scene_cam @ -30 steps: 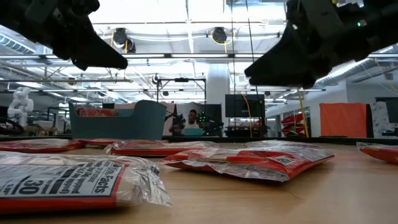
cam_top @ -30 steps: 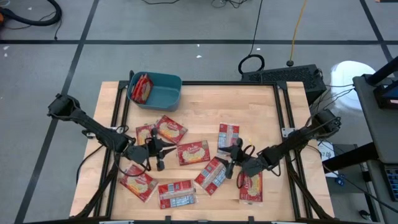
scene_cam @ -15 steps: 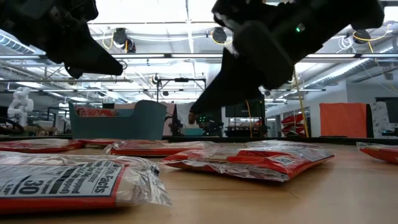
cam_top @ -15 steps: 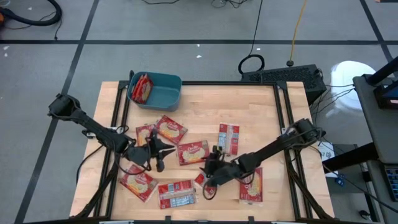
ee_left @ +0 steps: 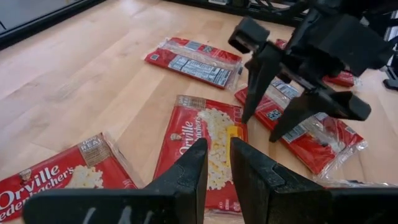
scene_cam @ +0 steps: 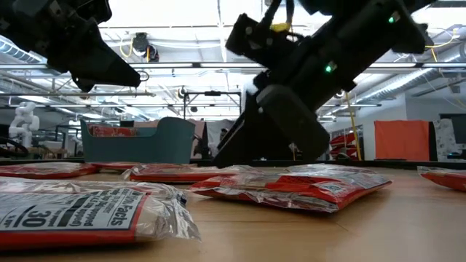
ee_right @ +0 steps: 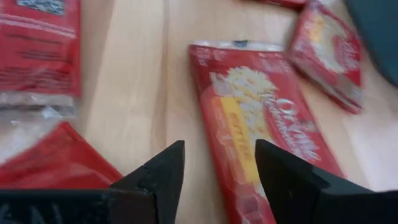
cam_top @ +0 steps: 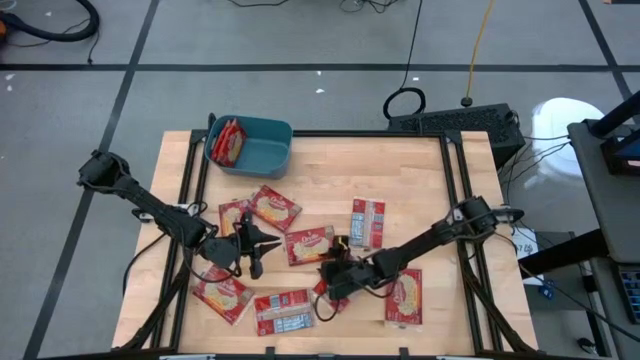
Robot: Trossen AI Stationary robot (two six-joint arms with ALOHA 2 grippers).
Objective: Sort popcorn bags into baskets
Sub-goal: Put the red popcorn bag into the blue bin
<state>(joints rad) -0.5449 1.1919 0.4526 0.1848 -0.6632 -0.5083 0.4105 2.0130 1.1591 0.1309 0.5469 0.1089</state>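
Observation:
Several red popcorn bags lie flat on the wooden table, among them one with its picture side up in the middle (cam_top: 311,245) and one print side up (cam_top: 367,222). The teal basket (cam_top: 262,155) stands at the far left with a bag (cam_top: 228,142) in it. My right gripper (cam_top: 330,277) hangs open, slanting down just over the table beside the middle bag (ee_right: 261,124), above another bag (cam_top: 338,292); I see nothing between its fingers. My left gripper (cam_top: 260,243) hovers left of the middle bag (ee_left: 205,143), its fingers a narrow gap apart and empty.
More bags lie near the front edge (cam_top: 285,311), (cam_top: 222,295), (cam_top: 405,297) and toward the basket (cam_top: 272,207). Black frame rails (cam_top: 455,190) run along the table's sides. Bare wood lies at the far right (cam_top: 400,170).
My right gripper has swept toward the table's left and near edge, sinking and rolling as it went, from over the right-hand bags to beside the middle bag. My left gripper has stayed in place. No bag has moved.

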